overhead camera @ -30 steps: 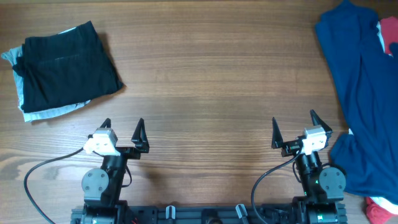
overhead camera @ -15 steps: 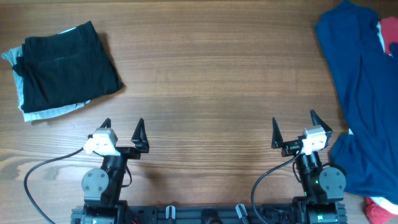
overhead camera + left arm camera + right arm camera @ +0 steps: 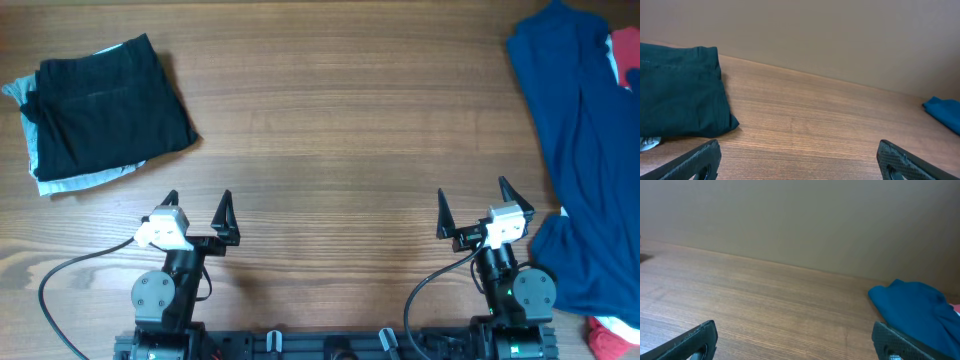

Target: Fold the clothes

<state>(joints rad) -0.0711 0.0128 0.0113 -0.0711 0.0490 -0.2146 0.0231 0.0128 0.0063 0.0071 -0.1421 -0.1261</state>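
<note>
Left end effector (image 3: 198, 196): being held apart, empty.
Right end effector (image 3: 472, 190): being held apart, empty.
Dark-blue shirt (image 3: 585, 150): being supported, unfolded, at the surface (image 3: 340, 130) right edge.
Black garment (image 3: 105, 105): being supported folded, far left.

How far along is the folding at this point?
Done: a black garment lies folded on a grey garment, far left. In hand: nothing; left gripper and right gripper are open, parked, empty. Left: the blue shirt sprawls unfolded at the right edge, a red garment beside it.
</note>
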